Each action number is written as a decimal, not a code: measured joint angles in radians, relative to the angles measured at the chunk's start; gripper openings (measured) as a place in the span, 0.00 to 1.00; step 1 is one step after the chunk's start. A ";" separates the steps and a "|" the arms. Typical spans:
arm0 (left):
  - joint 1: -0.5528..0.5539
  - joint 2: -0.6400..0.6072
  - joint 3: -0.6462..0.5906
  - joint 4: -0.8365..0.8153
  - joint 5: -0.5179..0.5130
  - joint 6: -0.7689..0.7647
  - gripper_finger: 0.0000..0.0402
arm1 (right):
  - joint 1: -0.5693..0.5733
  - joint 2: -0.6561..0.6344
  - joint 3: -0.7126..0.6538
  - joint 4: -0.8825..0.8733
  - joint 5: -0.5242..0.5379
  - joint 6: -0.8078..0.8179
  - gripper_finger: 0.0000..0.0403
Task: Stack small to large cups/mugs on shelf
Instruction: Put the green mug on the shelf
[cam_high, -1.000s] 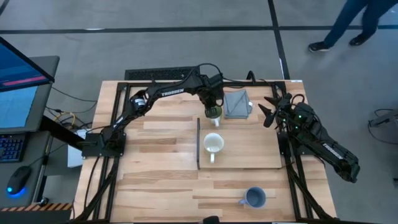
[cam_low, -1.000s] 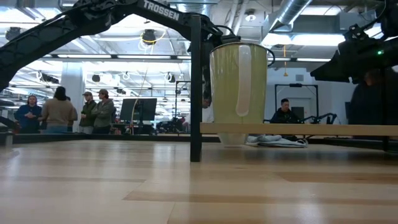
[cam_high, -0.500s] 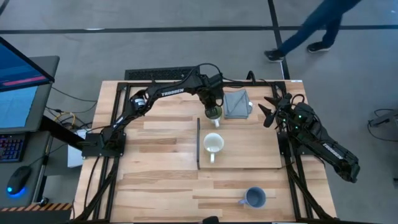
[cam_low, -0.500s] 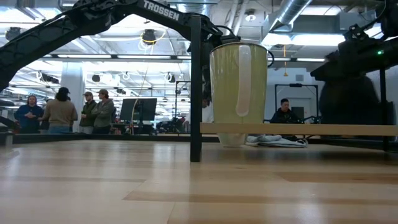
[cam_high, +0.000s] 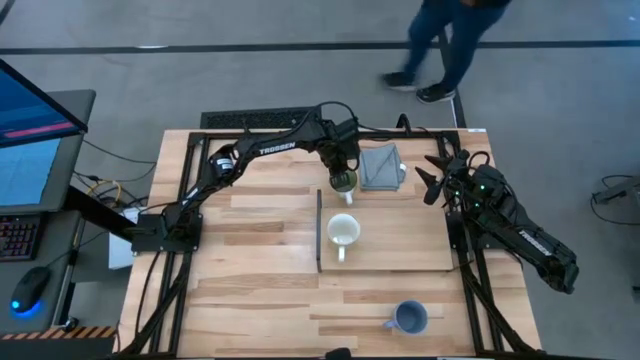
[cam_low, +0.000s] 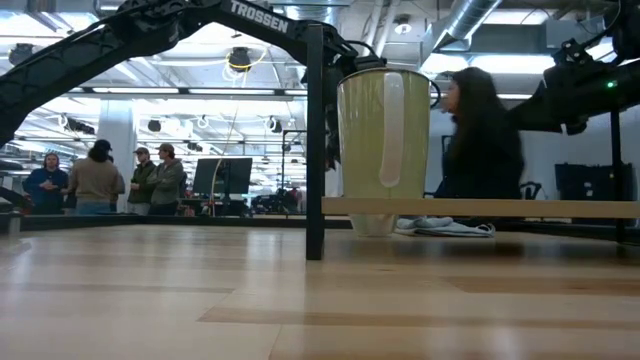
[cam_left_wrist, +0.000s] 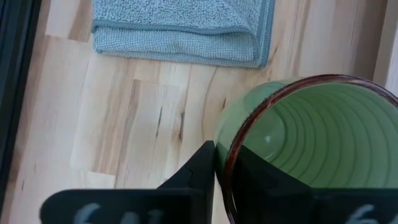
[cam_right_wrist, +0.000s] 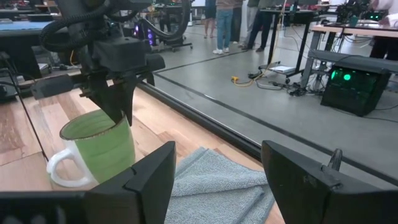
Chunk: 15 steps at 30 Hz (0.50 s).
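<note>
The green mug with a white handle is at the far edge of the light-wood shelf (cam_high: 400, 240); my left gripper (cam_high: 342, 172) is shut on its rim. It also shows in the right wrist view (cam_right_wrist: 99, 149), handle (cam_right_wrist: 57, 172) to the side. The cream-white mug (cam_high: 343, 231) stands upright on the shelf, handle toward the near edge. The blue-grey mug (cam_high: 408, 318) stands on the tabletop near the front edge. My right gripper (cam_high: 430, 181) hovers open and empty at the table's far right, past the shelf. My left gripper holds the green mug by its rim (cam_left_wrist: 219, 163), one finger outside the wall (cam_left_wrist: 200, 169) and one inside (cam_left_wrist: 264, 182). The fingers come from above, pointing down (cam_right_wrist: 118, 102). The mug is upright; a pale base (cam_low: 375, 225) shows low under the shelf, seemingly on the tabletop.
A folded grey cloth (cam_high: 381, 167) lies just right of the held mug at the table's far side. The shelf's dark strip (cam_high: 319, 230) runs along its left short edge. People stand and walk in the room beyond the table (cam_low: 480, 140).
Both arms and all mugs have kept still. A person has walked past beyond the table's far edge, from right toward left.
</note>
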 joint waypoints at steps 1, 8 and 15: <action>0.000 0.000 0.000 0.000 0.000 0.000 0.08 | 0.000 0.000 0.000 0.000 0.000 0.000 0.65; 0.000 -0.002 0.000 -0.003 0.000 -0.019 0.18 | 0.000 0.000 0.000 0.000 0.000 0.000 0.65; 0.000 -0.002 0.000 -0.003 0.000 -0.005 0.28 | 0.000 0.000 0.000 0.000 0.000 0.000 0.65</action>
